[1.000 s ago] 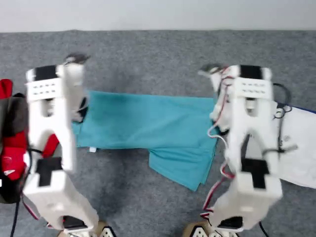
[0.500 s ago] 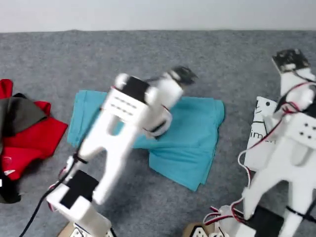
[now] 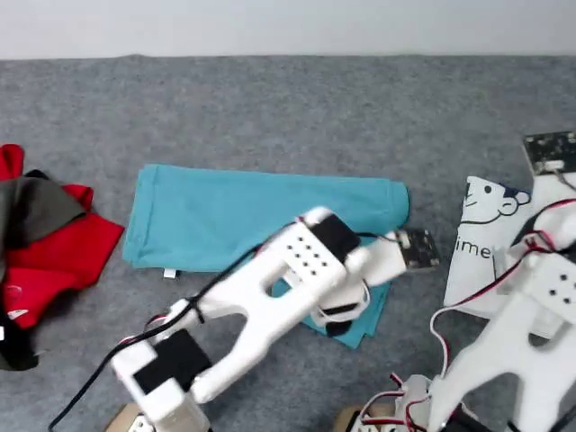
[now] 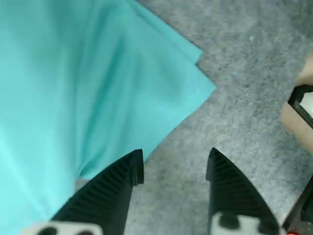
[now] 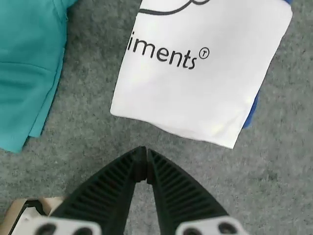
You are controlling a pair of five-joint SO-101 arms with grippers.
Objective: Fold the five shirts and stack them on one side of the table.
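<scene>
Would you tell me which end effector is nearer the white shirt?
Right. The right end effector sits just beside the white shirt; the left end effector is over a corner of the teal shirt.

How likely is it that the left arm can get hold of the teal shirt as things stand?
Probably yes: the left gripper hangs open right at the edge of the teal shirt, with nothing lying between them.

We see table (image 3: 270, 99) covered all over with grey felt-like fabric (image 4: 254, 88), texture fine and speckled. At far edge we see pale plain strip (image 3: 288, 27); wall or board, we cannot tell. Light is even, from above. We notice only soft, faint shadows on grey surface.
</scene>
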